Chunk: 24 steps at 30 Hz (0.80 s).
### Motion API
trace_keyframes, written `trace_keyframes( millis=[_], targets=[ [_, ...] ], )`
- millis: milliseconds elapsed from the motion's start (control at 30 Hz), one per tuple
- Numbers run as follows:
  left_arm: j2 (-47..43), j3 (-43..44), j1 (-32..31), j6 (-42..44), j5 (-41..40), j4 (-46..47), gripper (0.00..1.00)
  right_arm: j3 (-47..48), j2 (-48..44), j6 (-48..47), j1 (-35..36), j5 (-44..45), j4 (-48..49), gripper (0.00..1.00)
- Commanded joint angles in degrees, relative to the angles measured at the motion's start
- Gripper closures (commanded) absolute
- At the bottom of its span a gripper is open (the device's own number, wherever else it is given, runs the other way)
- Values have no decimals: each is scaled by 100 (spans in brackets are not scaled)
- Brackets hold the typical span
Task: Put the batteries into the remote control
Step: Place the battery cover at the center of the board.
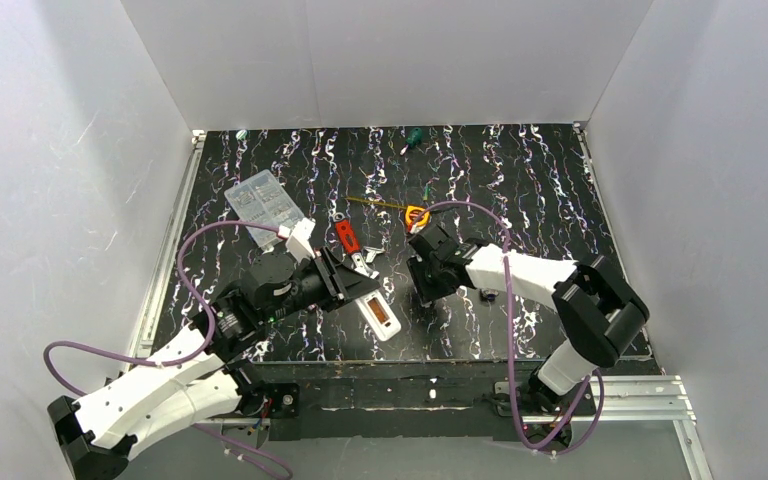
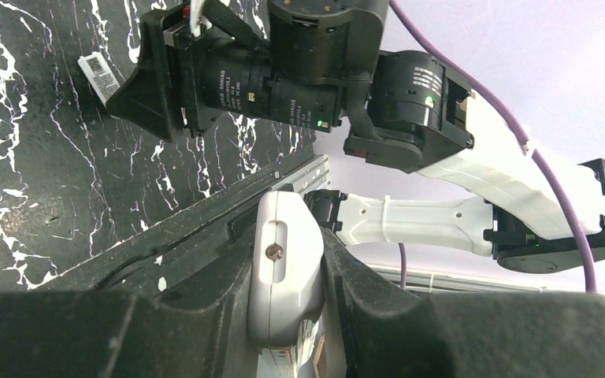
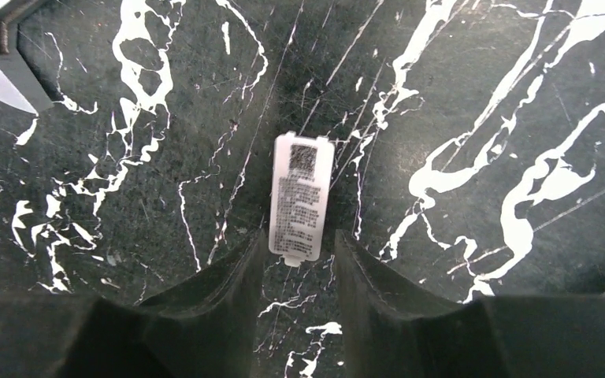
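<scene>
table (image 1: 520, 170): black, white-veined | on it: clear box (image 1: 260, 205); green-handled tool (image 1: 413, 135); white labelled cover (image 3: 302, 206)

White arm shells (image 1: 160, 385), black joints (image 1: 600, 310), purple cables (image 1: 508, 340).

Clamped in the left tool (image 2: 287, 248), the remote control (image 2: 286, 276) runs off the bottom edge, its lower end unseen. Print on the white battery cover (image 3: 302, 189) just ahead of the right tool (image 3: 297, 242) is too small to read.
</scene>
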Motion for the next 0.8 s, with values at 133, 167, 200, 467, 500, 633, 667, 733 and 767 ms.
trace_keyframes(
  millis=[133,167,200,467,500,633,667,733,767],
  targets=[
    [-214,243,-23,141,-118,-33,100,231,15,-123,-20,-136,164,46],
    [-220,247,-23,145,-125,-44,100,246,-54,-138,-20,-106,115,45],
    [-219,252,-23,149,-128,-47,100,274,-119,-148,-20,-38,66,44],
    [-269,318,-16,222,-122,-161,100,1218,-622,66,-498,24,-576,45],
    [-276,305,-18,220,-121,-163,100,1429,-584,131,-634,4,-677,46],
    [-290,302,-18,183,-102,-158,100,2377,-212,591,-1217,66,-1013,49],
    [-301,309,-22,186,-95,-163,100,2645,-33,688,-1318,67,-1160,49],
    [-329,313,-21,180,-89,-188,100,3266,417,787,-1439,163,-1381,49],
    [-347,316,-23,178,-93,-207,100,3495,627,813,-1482,209,-1443,49]
  ],
)
